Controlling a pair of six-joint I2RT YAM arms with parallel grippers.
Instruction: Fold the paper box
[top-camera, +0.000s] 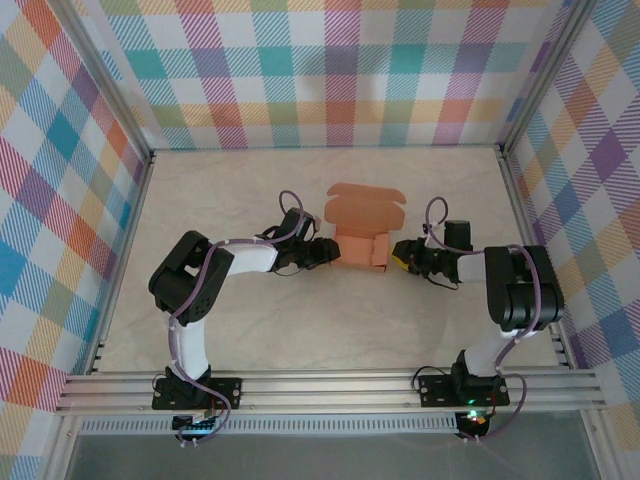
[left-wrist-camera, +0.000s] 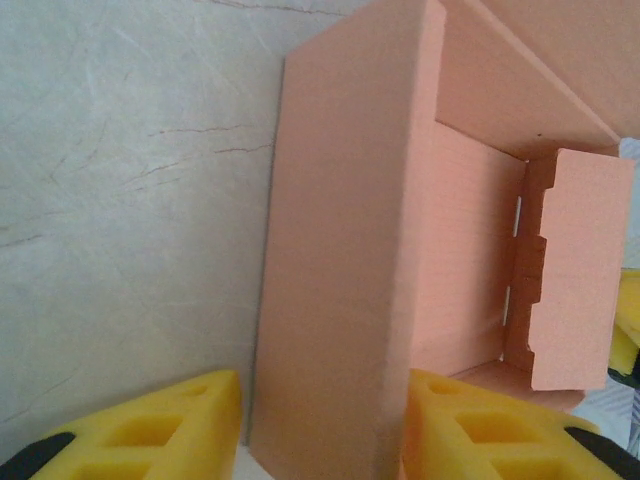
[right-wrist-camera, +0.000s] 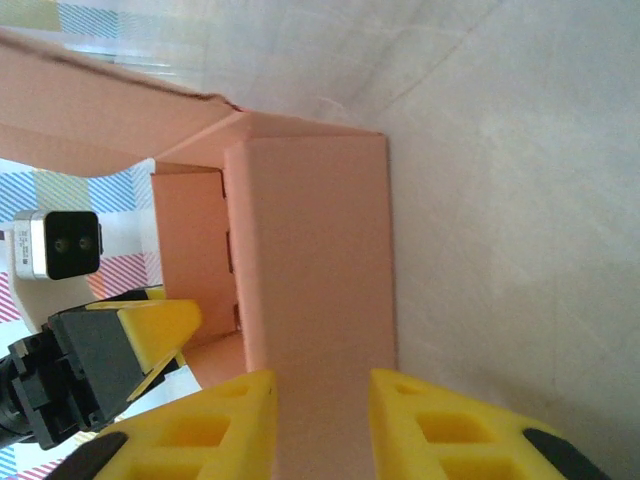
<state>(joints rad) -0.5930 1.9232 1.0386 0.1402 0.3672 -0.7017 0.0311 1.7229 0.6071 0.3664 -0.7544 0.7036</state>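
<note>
Left hand (top-camera: 328, 252) pinches paper box (top-camera: 362, 248) wall (right hand (top-camera: 398, 255) opposite).

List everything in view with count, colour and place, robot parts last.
paper box: one, salmon-orange, mid-table between the grippers, partly folded, lid flap open on the far side
table: one, cream marbled, under everything
plaid walls: three, multicoloured, left, far and right
frame rail: one, silver, near edge
left gripper: one, yellow fingers, astride the box's left wall
right gripper: one, yellow fingers, at the box's right wall
left arm: one, black and white, near left
right arm: one, black and white, near right
</note>
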